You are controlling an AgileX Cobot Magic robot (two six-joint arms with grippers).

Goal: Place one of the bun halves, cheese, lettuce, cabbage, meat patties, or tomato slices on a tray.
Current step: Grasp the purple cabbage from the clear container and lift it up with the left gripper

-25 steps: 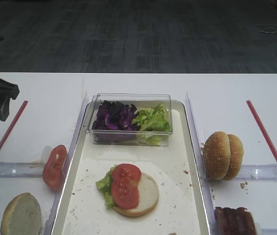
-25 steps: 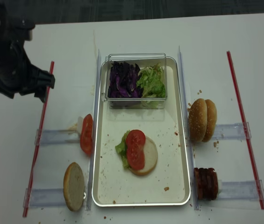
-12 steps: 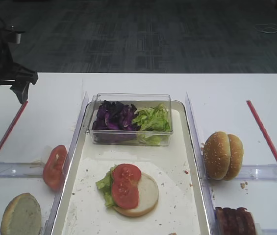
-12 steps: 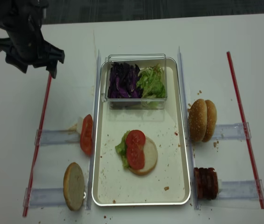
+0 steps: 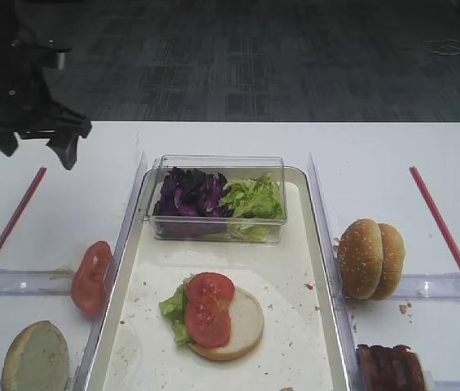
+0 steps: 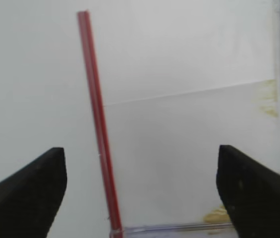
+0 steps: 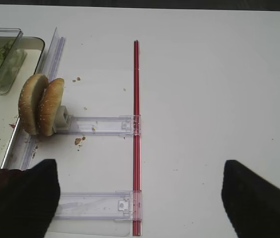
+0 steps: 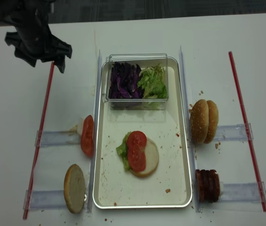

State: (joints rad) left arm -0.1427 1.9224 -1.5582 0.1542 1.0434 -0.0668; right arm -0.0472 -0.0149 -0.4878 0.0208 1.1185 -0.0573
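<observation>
The silvery tray (image 8: 142, 205) holds a pale bun half (image 8: 152, 159) topped with lettuce (image 8: 121, 150) and two tomato slices (image 8: 136, 149). At its far end a clear box holds purple cabbage (image 8: 124, 81) and more lettuce (image 8: 152, 82). Left of the tray stand another tomato slice (image 8: 87, 135) and a bun half (image 8: 75, 187). On the right are sesame bun halves (image 8: 204, 121) and meat patties (image 8: 208, 185). My left gripper (image 8: 45, 63) hovers open and empty over the far left table. My right gripper (image 7: 140, 198) is open and empty. No cheese shows.
Red strips (image 8: 41, 136) (image 8: 245, 127) run down both sides of the table. Narrow clear plastic holders (image 8: 57, 138) (image 8: 231, 132) carry the loose ingredients. Upright clear strips (image 8: 97, 94) flank the tray. Crumbs (image 7: 79, 141) lie near the sesame buns.
My left gripper has swung right and toward the table's far edge, staying open. Nothing on the table has moved.
</observation>
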